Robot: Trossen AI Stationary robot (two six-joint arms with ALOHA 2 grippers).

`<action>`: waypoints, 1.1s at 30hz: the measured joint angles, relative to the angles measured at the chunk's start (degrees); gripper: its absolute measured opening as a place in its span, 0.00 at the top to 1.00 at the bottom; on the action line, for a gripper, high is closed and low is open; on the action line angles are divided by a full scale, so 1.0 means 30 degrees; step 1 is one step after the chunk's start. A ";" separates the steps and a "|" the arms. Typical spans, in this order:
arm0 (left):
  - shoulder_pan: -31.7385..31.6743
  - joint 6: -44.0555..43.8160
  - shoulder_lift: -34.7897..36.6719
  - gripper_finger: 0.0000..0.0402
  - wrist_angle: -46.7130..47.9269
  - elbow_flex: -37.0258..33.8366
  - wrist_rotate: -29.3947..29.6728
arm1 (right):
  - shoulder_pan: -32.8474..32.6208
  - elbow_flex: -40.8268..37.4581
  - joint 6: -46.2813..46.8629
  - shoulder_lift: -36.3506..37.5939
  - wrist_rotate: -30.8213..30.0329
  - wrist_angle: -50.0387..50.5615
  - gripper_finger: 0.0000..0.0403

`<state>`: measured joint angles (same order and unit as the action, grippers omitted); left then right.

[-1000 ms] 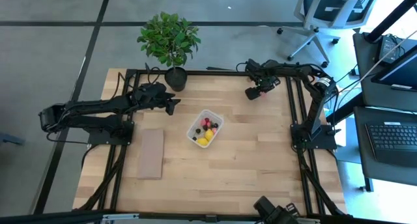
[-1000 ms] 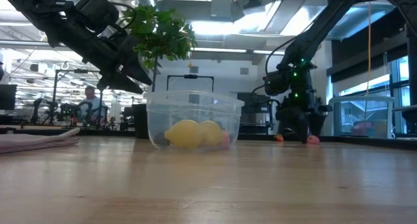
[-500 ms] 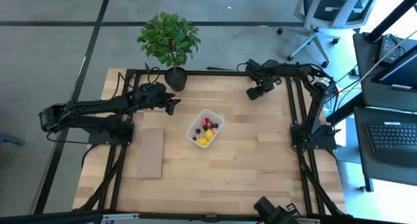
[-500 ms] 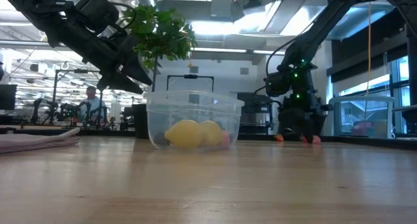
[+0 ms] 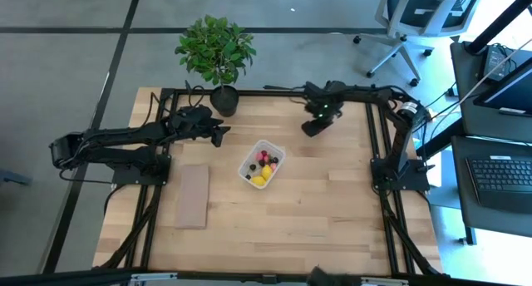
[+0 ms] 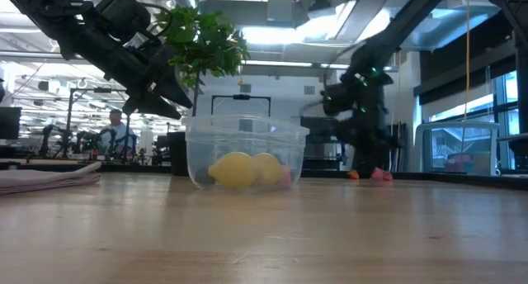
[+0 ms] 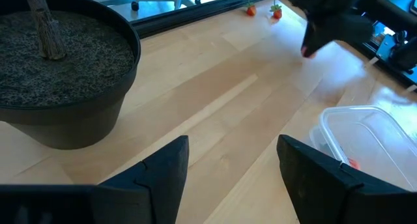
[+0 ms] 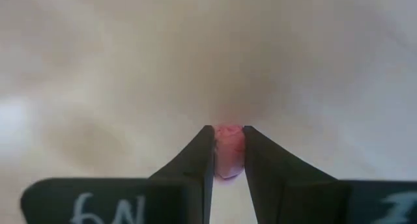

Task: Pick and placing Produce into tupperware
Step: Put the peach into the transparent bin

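- The right gripper (image 8: 228,152) is pinching a small pink piece of produce (image 8: 228,149) between its two dark fingers (image 8: 195,162); the piece fills the narrow gap between them.
- From above, this right gripper (image 5: 311,126) hangs over the far part of the desk (image 5: 332,211), between the far edge and the tupperware, and apart from the tub.
- In the low view the right arm is blurred; a pink bit (image 6: 381,175) and an orange-red bit (image 6: 353,175) show low down near the desk's far edge, and I cannot tell from there whether they rest on the wood.
- The left wrist view shows two small red pieces (image 7: 263,10) lying on the wood close to the far edge.
- The tupperware (image 5: 262,163), a clear rectangular tub, sits near the middle of the desk. Inside lie yellow produce (image 6: 235,169), along with red, pink and dark pieces (image 5: 266,160).
- The left gripper (image 5: 223,133) is raised over the desk's far left part, between the plant pot and the tub, its fingers (image 7: 166,168) spread with nothing between them.
- A potted plant (image 5: 214,51) stands at the far edge, left of centre, its dark pot (image 7: 62,81) just beside the left gripper.
- A folded pinkish cloth (image 5: 193,195) lies near the left edge, well apart from the tub.
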<state>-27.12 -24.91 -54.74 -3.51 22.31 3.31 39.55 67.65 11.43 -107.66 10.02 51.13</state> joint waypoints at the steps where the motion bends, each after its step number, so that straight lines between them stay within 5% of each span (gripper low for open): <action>1: -0.0003 0.0003 0.0000 0.44 0.0000 0.0000 0.0000 | -0.0528 0.0387 -0.0007 0.0000 0.0446 0.0001 0.82; 16: 0.0004 0.0007 0.0000 0.44 0.0000 0.0000 0.0000 | -0.8967 0.9137 0.0590 0.0029 -0.0335 -0.1445 0.83; 22: 0.0011 0.0015 0.0000 0.44 0.0007 0.0007 0.0000 | -1.0837 0.9329 0.0817 -0.0342 -0.1489 -0.4481 0.83; 33: 0.0047 0.0022 0.0000 0.44 0.0168 0.0007 0.0000 | -1.1800 0.9308 0.0520 -0.3213 -0.1504 -0.4757 0.83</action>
<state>-26.98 -24.84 -54.74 -3.01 22.33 3.31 4.15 95.57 12.99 -117.30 5.51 36.86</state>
